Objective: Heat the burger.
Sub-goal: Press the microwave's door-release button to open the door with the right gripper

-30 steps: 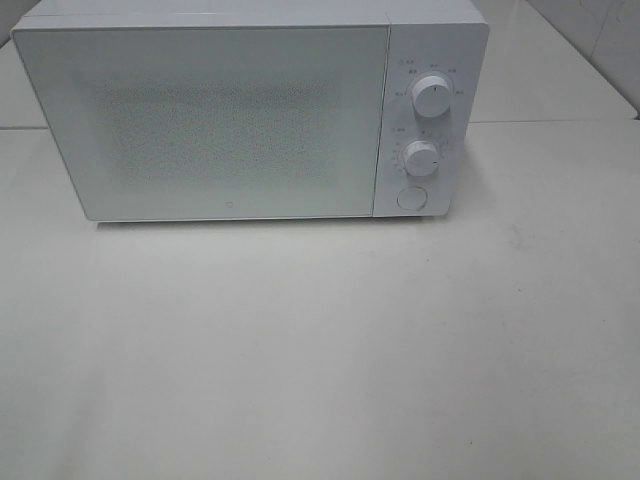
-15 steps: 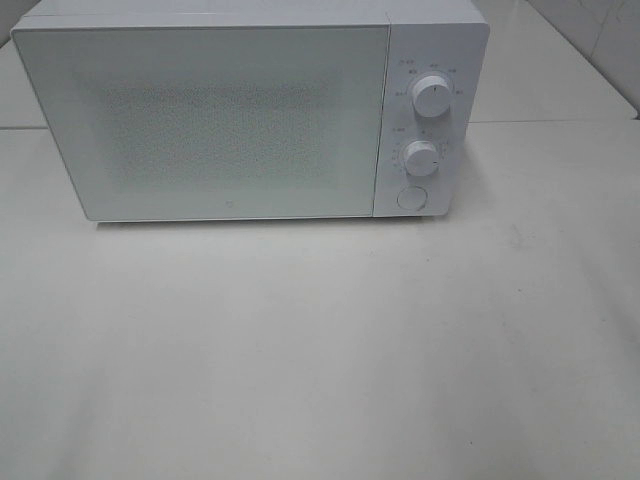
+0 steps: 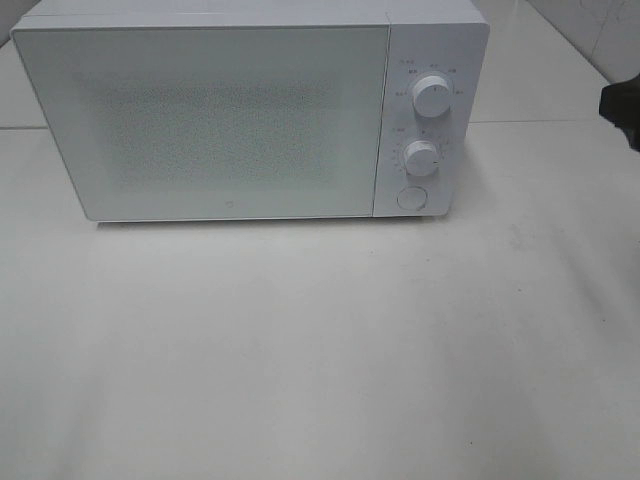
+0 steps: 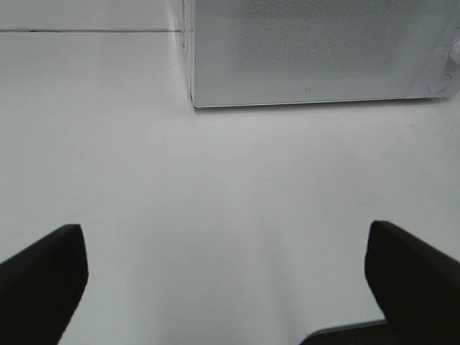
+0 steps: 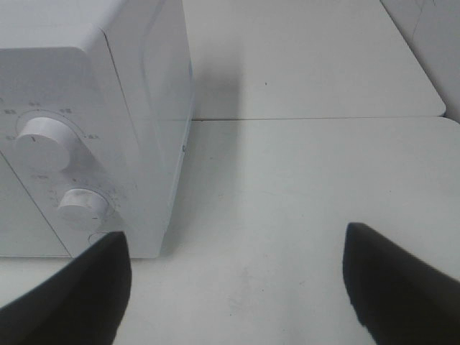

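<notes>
White on white: a microwave (image 3: 250, 110) stands at the back of a pale table (image 3: 320, 350), its frosted door (image 3: 210, 120) shut. On the panel to the door's right sit an upper knob (image 3: 432, 97), a lower knob (image 3: 421, 157) and a round button (image 3: 411, 198) below them. The burger shows in no view, and the speckled door lets nothing be made out behind it, so I cannot tell where it is.

The left gripper (image 4: 224, 230) hangs over bare table in front of the door's lower left corner, jaws spread wide and holding nothing. The right gripper (image 5: 235, 233) is also spread wide and empty, just off the microwave's right side near the knobs. In the high view only a dark part of it (image 3: 622, 112) shows at the right edge. The shut door stands between both grippers and the oven's inside.
</notes>
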